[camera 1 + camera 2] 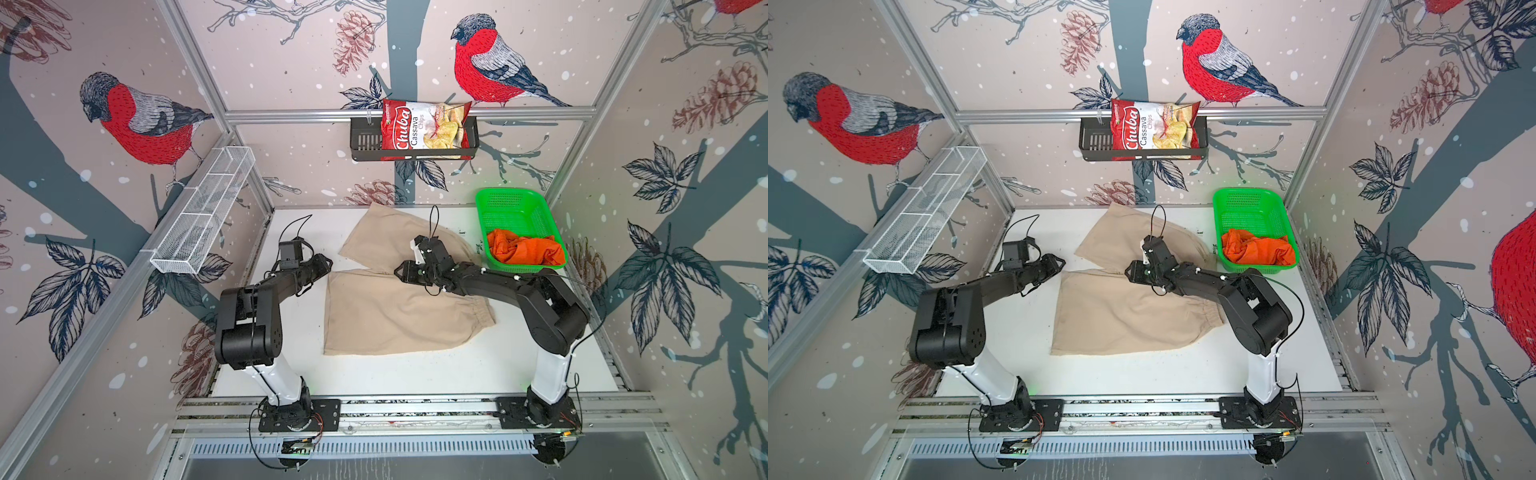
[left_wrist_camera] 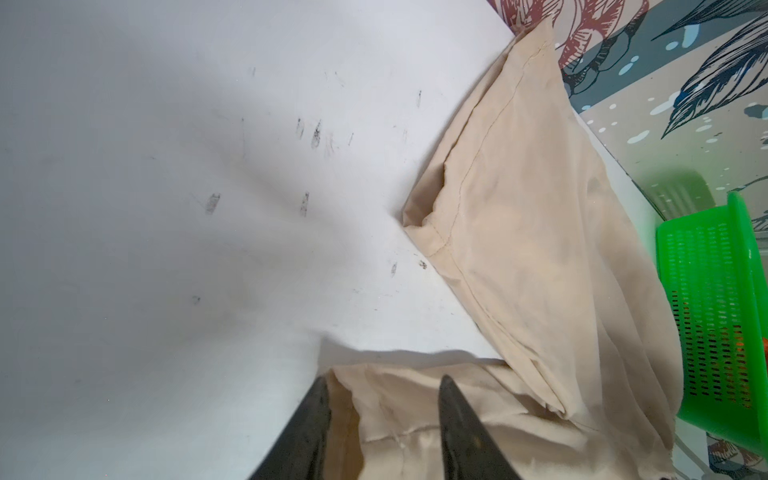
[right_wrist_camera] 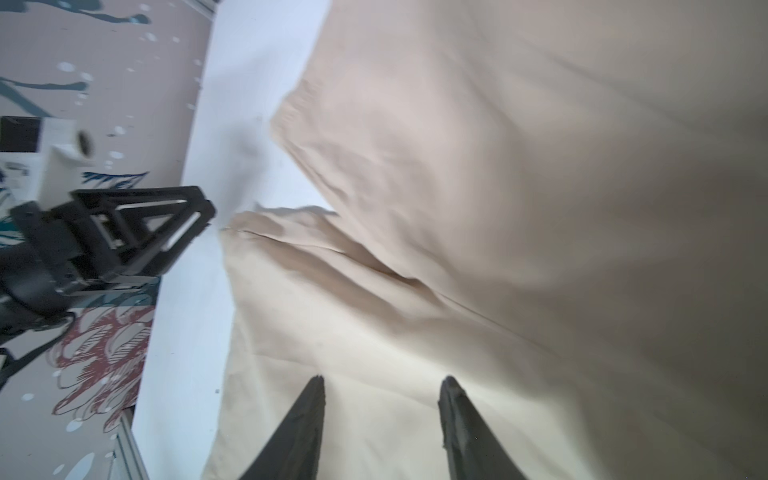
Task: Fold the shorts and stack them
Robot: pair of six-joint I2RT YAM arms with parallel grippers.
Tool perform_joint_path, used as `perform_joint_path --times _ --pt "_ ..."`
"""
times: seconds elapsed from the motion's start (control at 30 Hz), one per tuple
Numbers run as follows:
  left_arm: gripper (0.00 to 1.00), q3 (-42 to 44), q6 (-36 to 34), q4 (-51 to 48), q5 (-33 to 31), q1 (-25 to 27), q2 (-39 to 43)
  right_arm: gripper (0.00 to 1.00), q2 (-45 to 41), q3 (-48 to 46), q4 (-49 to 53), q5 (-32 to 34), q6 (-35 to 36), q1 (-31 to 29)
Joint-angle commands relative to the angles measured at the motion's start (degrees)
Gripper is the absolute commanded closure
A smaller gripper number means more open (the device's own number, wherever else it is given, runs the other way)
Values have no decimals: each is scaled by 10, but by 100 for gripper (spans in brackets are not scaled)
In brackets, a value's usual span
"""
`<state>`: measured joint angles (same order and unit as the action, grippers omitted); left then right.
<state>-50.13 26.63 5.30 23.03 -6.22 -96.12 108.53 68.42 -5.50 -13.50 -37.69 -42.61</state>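
Observation:
The beige shorts lie spread flat on the white table, both legs pointing left and the gathered waist at the right. My left gripper is at the far-left corner of the near leg. Its jaws stand open, with the hem corner lying loose below them. My right gripper hovers open over the cloth where the two legs meet, holding nothing. The orange shorts sit crumpled in the green basket.
The green basket stands at the back right corner of the table. A black wall basket holds a chips bag on the back wall. A white wire shelf hangs on the left wall.

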Motion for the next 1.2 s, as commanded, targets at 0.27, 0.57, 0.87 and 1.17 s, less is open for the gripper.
perform_joint_path --times 0.27,0.57,0.87,1.17 --pt "60 90 17 -82 4 25 196 54 79 105 8 -28 15 -46" --pt "74 194 86 -85 22 62 269 57 166 193 20 -90 29 -73" --pt "90 265 139 -85 40 72 300 60 232 249 49 -95 27 -71" --pt "100 320 164 -106 -2 73 310 62 272 269 61 -70 10 -40"
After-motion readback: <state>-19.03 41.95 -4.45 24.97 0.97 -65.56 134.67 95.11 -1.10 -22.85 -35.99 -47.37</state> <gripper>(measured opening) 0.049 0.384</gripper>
